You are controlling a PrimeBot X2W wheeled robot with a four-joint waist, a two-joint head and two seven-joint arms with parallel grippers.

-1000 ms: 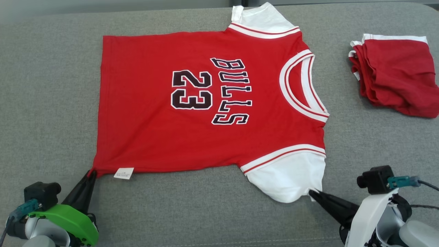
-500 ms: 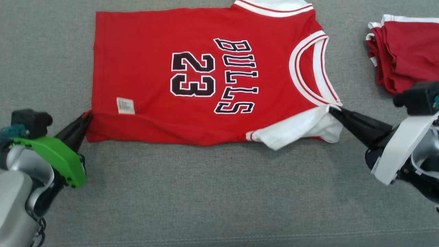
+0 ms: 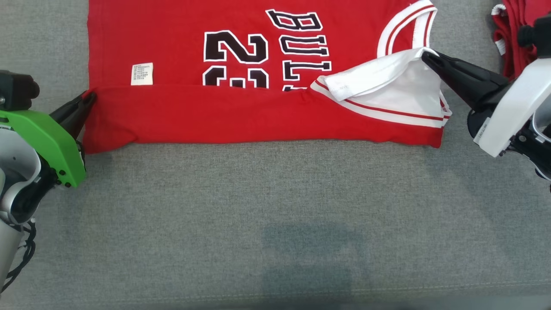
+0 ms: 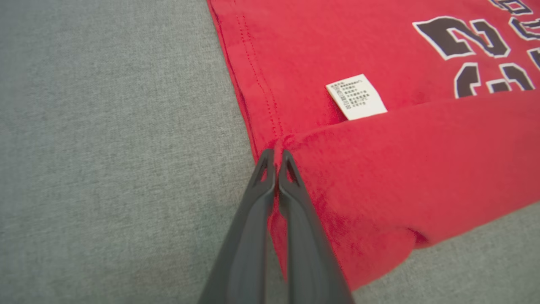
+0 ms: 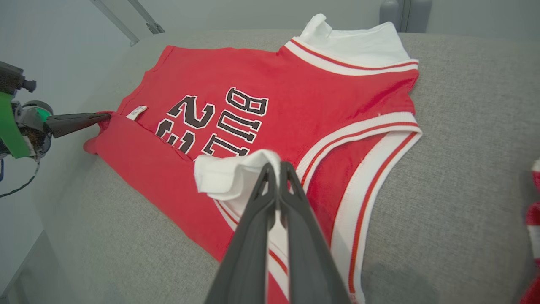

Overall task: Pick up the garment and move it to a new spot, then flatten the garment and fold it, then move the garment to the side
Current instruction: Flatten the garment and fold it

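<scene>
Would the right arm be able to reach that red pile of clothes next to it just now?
Probably not yet. The red pile lies close by with nothing between, but the right gripper is shut on the jersey's white sleeve and would have to let go first.

The counter (image 3: 275, 193) is covered in grey woven cloth, with a stitched seam (image 3: 387, 289) running along its near edge and a dim, squarish shadow (image 3: 314, 254) on the bare stretch. A folded pile of red clothes (image 3: 509, 17) with white trim lies at the far right. Behind it all stands a pale grey wall (image 5: 253, 12).
</scene>
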